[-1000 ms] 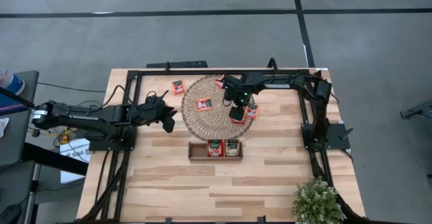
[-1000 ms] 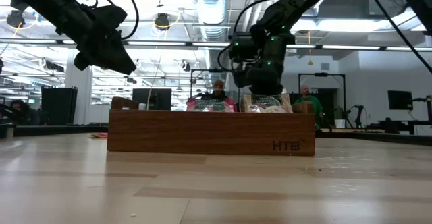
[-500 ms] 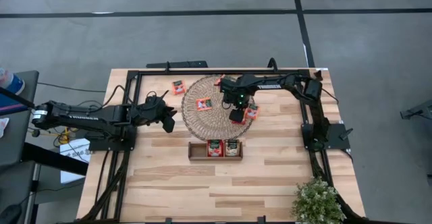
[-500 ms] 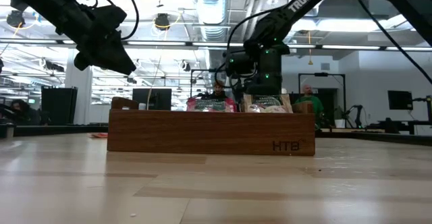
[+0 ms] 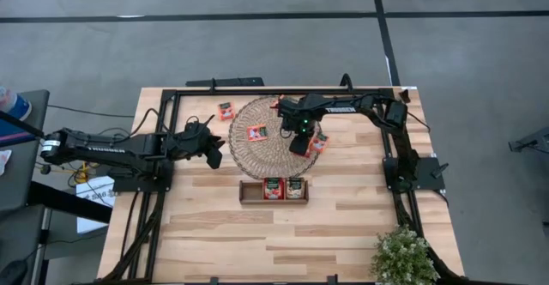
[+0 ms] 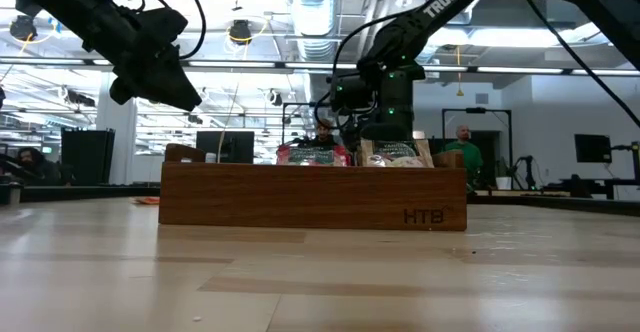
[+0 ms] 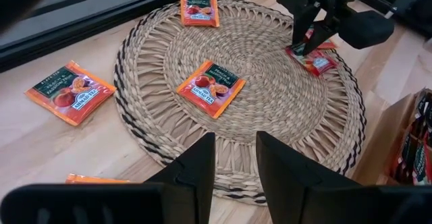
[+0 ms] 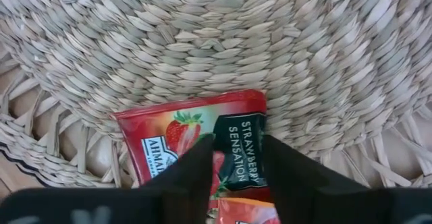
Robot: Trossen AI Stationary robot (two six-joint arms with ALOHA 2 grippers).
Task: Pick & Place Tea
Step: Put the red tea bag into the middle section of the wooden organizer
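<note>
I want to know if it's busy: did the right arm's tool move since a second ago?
Yes. In the low view the right tool has come down a little, over the woven mat, onto a strawberry tea sachet.

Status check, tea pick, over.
Right pincer down, astride strawberry sachet on woven mat. Left pincer waiting beside mat. Nothing in the way.

Mat (image 5: 257, 152) left half open w/ one sachet (image 5: 257, 132); right arm (image 5: 343, 107) blocks right edge, tray (image 5: 247, 191) bounds near side.
</note>
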